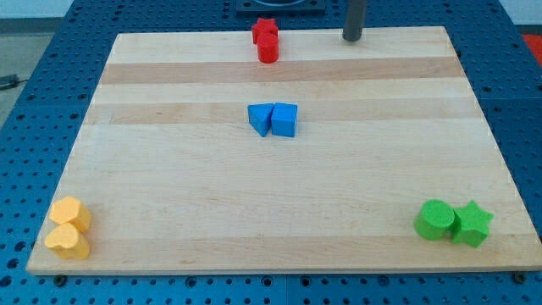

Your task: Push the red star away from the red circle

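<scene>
The red star (pixel 263 29) sits at the view's top edge of the wooden board (pixel 169 212), touching the red circle (pixel 268 49) just below it. My tip (pixel 352 37) is a dark rod end at the view's top, about a hundred pixels to the right of the two red blocks and apart from them.
A blue triangle (pixel 260 119) and a blue cube (pixel 284 120) touch near the board's middle. Two yellow blocks (pixel 69 227) sit at the bottom left corner. A green circle (pixel 435 219) and a green star (pixel 472 224) sit at the bottom right.
</scene>
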You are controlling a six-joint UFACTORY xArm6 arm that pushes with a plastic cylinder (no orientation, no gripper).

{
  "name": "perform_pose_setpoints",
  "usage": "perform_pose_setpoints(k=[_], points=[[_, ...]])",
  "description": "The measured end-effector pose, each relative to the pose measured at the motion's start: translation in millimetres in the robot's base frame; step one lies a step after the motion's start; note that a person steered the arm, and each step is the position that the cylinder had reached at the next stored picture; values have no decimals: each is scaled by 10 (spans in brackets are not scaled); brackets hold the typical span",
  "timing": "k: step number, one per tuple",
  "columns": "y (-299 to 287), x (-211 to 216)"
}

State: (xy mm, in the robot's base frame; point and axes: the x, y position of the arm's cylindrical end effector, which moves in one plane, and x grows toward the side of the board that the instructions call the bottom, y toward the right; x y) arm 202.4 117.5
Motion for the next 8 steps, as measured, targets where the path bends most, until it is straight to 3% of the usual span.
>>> perform_pose_setpoints(k=[4, 8], points=[[-1139, -41], [-1346, -48]])
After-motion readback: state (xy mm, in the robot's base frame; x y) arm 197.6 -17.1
